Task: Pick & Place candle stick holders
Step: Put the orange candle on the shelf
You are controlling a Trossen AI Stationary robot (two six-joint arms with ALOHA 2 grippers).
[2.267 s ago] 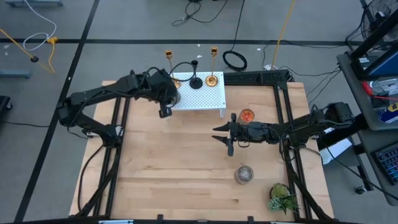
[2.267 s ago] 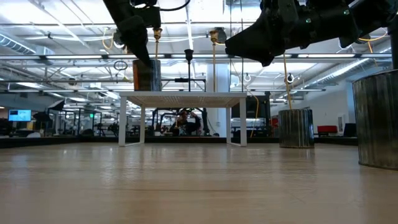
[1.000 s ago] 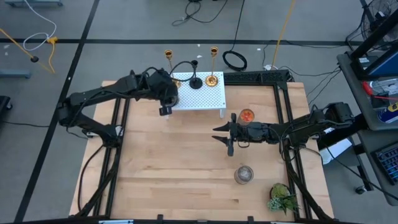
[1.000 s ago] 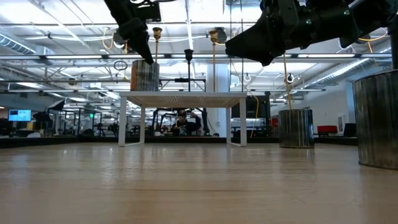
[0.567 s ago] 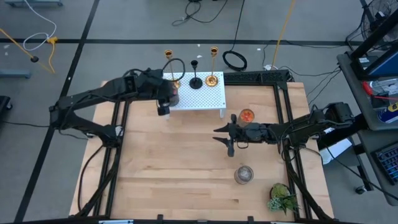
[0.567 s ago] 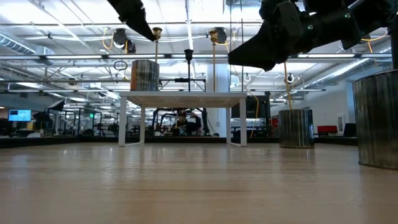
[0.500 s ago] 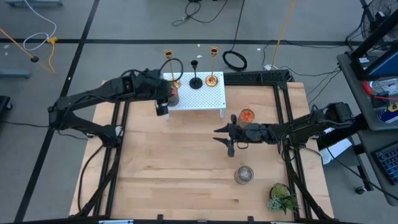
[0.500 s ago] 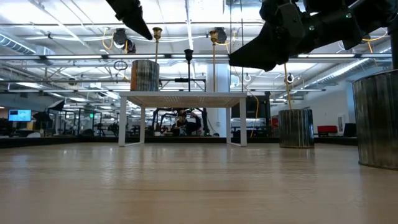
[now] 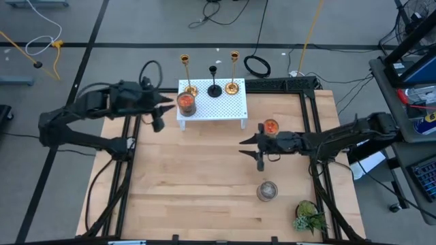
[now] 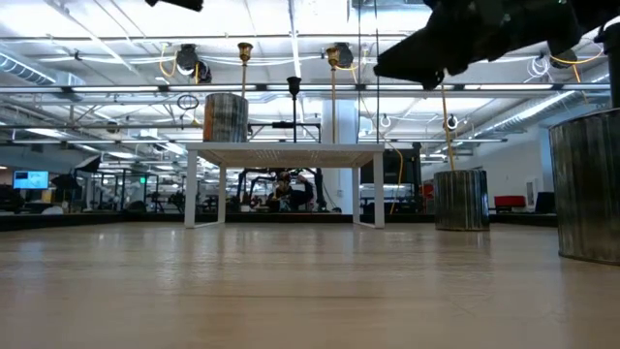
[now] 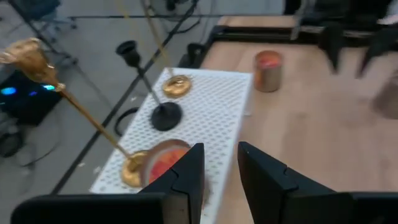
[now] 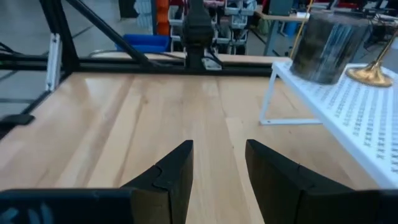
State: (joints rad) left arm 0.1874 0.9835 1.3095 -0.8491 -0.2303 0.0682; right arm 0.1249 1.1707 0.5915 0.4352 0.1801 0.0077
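On white perforated shelf (image 9: pixel 221 102) | three candle stick holders (image 9: pixel 214 80) | wooden table (image 9: pixel 197 177) | workshop behind

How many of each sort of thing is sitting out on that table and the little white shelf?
Gold candlestick holders: 2
Black candlestick holder: 1
Candle jars: 3
Potted plant: 1
White shelf: 1
Total: 8
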